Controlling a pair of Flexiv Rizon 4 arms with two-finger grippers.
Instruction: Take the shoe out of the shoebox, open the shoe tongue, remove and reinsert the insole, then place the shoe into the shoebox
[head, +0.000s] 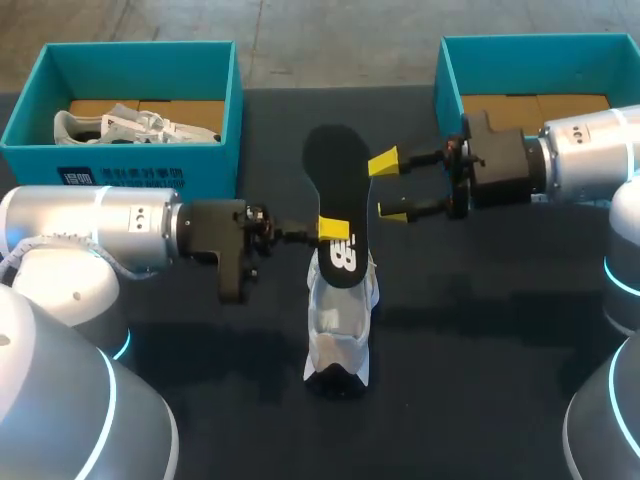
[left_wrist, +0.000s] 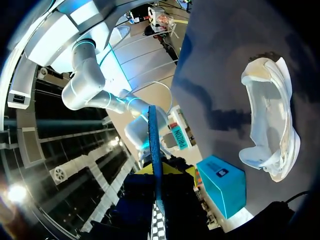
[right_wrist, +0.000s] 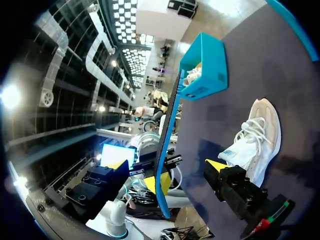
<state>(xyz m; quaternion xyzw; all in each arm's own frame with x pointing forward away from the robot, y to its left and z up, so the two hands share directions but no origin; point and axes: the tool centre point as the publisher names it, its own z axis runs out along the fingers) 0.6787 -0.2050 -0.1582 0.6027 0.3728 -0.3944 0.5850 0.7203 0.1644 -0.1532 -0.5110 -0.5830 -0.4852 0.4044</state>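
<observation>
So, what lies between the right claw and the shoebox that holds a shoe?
The black insole, held in the left claw, stands between the right claw and that shoebox. The head view shows it.

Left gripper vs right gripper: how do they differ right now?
Left gripper is shut on the black insole; right gripper is open and holds nothing. Left gripper grips the insole's lower end, above the white shoe; right gripper's tips sit beside the edge of its upper half. Both point inward at the insole from opposite sides.
</observation>
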